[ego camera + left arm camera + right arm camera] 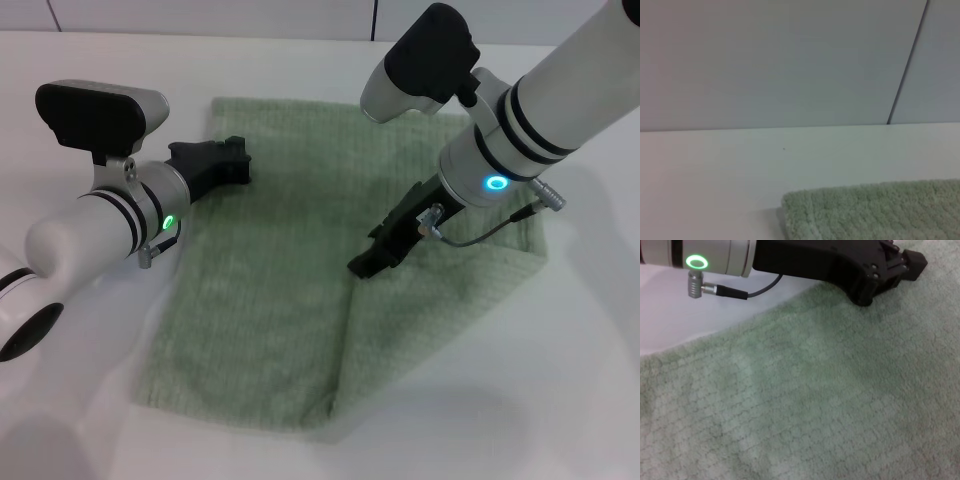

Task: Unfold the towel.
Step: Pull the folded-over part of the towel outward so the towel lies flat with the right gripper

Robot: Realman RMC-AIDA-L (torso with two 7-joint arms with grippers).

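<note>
The pale sage-green towel [270,280] lies on the white table [560,400]. Its near right corner is folded diagonally back over the cloth. My right gripper [360,265] points down at that folded-in corner near the towel's middle and is still open. A raised edge runs from there to the near hem. My left gripper [238,162] lies low over the towel's left edge near the far corner. It also shows in the right wrist view [900,262], touching the towel [815,400]. The left wrist view shows the towel's far corner [880,210].
Bare white table [715,170] surrounds the towel on all sides. A pale wall [790,60] rises behind the table's far edge. My left arm's cable and plug [700,287] hang just above the table by the towel's left edge.
</note>
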